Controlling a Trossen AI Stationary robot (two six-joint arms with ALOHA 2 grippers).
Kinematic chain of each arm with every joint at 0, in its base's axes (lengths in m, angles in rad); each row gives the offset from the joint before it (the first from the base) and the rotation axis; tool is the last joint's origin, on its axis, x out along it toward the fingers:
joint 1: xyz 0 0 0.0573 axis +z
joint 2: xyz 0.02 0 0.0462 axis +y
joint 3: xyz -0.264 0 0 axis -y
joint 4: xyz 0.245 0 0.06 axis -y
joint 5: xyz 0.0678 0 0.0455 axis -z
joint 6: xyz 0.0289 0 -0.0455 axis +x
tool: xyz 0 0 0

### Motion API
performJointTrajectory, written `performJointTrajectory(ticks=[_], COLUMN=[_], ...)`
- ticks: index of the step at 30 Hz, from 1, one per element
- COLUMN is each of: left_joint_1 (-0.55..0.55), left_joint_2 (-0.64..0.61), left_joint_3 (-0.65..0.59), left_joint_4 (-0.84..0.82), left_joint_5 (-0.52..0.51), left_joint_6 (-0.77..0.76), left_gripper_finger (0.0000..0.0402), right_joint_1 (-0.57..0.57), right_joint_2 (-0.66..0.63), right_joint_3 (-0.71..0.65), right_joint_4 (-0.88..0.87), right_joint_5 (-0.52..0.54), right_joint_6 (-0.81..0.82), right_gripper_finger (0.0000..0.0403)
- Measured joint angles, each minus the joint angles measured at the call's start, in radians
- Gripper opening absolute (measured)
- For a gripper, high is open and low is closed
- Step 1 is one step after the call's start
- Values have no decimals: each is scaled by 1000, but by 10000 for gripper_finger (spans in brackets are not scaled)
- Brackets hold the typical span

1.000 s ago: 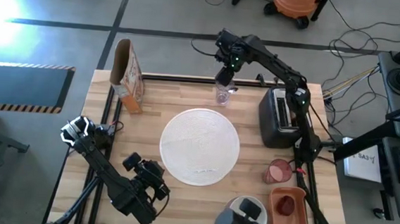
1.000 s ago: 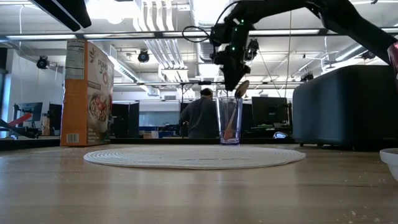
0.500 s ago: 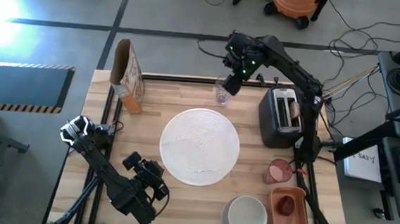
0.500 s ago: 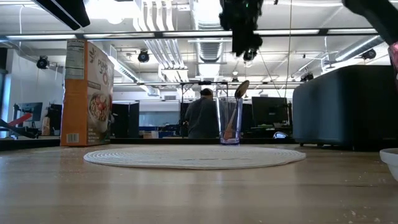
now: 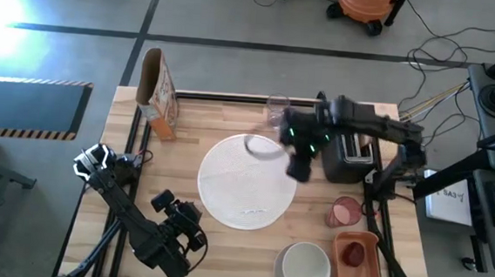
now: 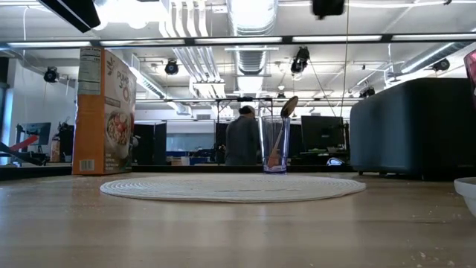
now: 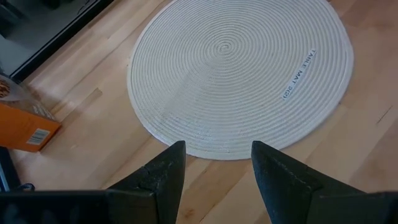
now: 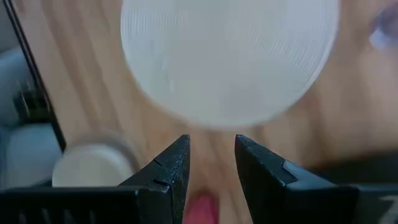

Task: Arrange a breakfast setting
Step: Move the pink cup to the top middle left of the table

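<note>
Spoon [image 6: 279,138] in clear purplish glass [image 6: 274,145] — upright, white bowl [image 5: 305,266]

White ribbed mat [image 5: 246,180], perhaps orange cereal box [image 5: 159,97]

"TABLE MAT (20)" printed on the round woven mat [image 7: 249,68], cereal box [image 6: 104,112] lettering unreadable

We see our dark right arm reaching leftward from the right of the high view, its two-finger right gripper [image 5: 298,170] right of centre, fingers parted. Our left gripper [image 5: 190,236] waits lower left, fingers apart.
</note>
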Motion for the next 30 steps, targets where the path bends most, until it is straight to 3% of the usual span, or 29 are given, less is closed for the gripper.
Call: performJointTrajectory(ticks=[7, 12, 19, 30], left_joint_1=[1, 3, 4, 5], left_joint_2=[0, 0, 7, 7], left_joint_3=[0, 0, 0, 0], left_joint_4=[5, 18, 27, 32], left_joint_5=[-10, -38, -49, -51], left_joint_6=[0, -1, 2, 2], left_gripper_finger=[168, 168, 168, 168], right_joint_1=[191, 255, 268, 268], right_joint_2=[-202, -320, -395, -404], right_joint_3=[-320, -493, -691, -799], right_joint_4=[-1, 0, 2, 13], right_joint_5=[142, 162, 180, 129], right_joint_6=[212, 302, 241, 139], right_gripper_finger=[116, 116, 116, 116])
